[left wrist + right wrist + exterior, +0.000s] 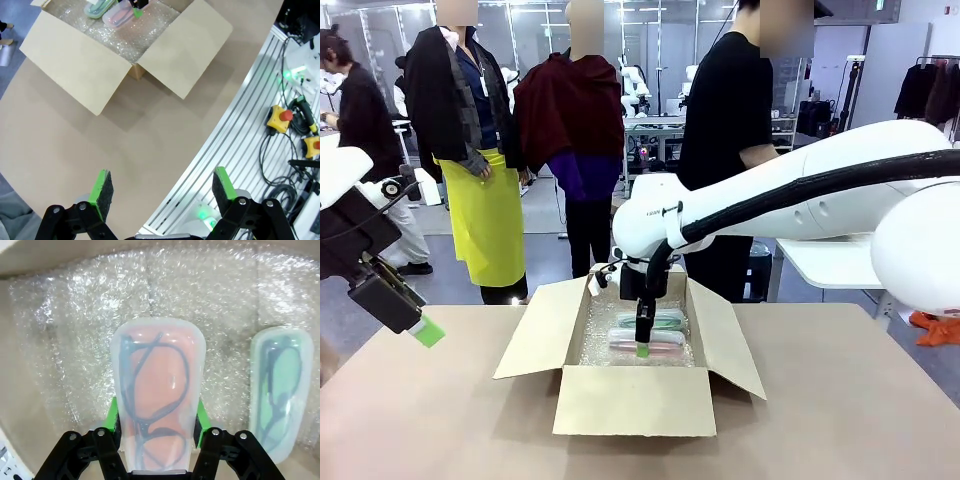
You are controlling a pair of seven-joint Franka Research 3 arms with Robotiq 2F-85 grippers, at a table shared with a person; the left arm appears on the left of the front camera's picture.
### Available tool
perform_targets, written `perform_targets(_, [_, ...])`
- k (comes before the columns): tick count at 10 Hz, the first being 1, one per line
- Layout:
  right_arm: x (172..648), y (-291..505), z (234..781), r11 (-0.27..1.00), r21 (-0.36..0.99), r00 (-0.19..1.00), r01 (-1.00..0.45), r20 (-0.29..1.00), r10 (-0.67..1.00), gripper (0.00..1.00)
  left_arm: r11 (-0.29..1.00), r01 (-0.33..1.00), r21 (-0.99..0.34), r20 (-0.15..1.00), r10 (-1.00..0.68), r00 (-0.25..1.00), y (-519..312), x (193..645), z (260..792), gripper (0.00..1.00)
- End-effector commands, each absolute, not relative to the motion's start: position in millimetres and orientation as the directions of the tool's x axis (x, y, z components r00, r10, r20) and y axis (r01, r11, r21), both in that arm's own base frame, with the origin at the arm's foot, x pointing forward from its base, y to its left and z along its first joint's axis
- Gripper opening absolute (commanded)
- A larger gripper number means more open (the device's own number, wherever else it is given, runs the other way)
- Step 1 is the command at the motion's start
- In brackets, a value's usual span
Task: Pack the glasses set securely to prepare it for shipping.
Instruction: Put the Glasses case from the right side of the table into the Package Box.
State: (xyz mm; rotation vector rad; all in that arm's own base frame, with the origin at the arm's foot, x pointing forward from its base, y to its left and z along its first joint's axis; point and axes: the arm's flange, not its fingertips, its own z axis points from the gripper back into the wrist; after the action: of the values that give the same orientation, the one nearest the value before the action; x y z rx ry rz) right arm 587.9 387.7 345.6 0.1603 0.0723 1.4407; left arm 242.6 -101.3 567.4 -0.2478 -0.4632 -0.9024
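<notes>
Pinching the rounded glossy pink pack (157,375) above bubble wrap (75,340), right pincer (157,416); left pincer (162,192) spread

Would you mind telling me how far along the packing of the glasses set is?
Done: the box is lined with bubble wrap, and the mint green pack lies on it. In hand: the right gripper holds the pink pack low in the box, beside the mint one. Left: letting go, covering both packs and closing the flaps, which stand open. The left gripper hangs open over the table.
</notes>
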Motion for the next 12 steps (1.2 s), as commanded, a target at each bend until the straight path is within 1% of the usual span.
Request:
perform_targets(1, [575.5,390.5,341.9,0.140,0.145,0.144,-0.980,0.017,0.989,0.42,0.585,0.811,-0.016,0.496,-0.700,0.514,-100.8,242.8,567.7,1.00])
perform_targets(3, [573.7,389.0,338.7,0.144,0.148,0.147,-0.978,0.010,0.989,0.42,0.585,0.811,-0.016,0.496,-0.700,0.514,-100.8,242.8,567.7,1.00])
perform_targets(4, [573.6,388.3,340.9,0.147,0.144,0.151,-0.979,0.018,0.988,0.88,0.585,0.811,-0.016,0.496,-0.700,0.514,-100.8,242.8,567.7,1.00])
perform_targets(5, [570.7,388.7,343.9,0.133,0.136,0.137,-0.982,0.017,0.990,1.00,0.585,0.811,-0.016,0.496,-0.700,0.514,-100.8,242.8,567.7,1.00])
perform_targets(9, [566.0,388.5,346.4,0.139,0.124,0.139,-0.983,-0.004,0.990,1.00,0.585,0.811,-0.016,0.496,-0.700,0.514,-100.8,242.8,567.7,1.00])
perform_targets(10, [566.1,381.8,347.5,0.104,0.084,0.096,-0.991,-0.093,0.991,1.00,0.585,0.811,-0.016,0.496,-0.700,0.514,-100.8,242.8,567.7,1.00])
perform_targets(11, [579.7,390.6,345.7,0.109,0.149,0.115,-0.983,0.030,0.993,1.00,0.585,0.811,-0.016,0.496,-0.700,0.514,-100.8,242.8,567.7,1.00])
perform_targets(12, [579.7,390.6,345.7,0.109,0.149,0.115,-0.983,0.030,0.993,1.00,0.585,0.811,-0.016,0.496,-0.700,0.514,-100.8,242.8,567.7,1.00])
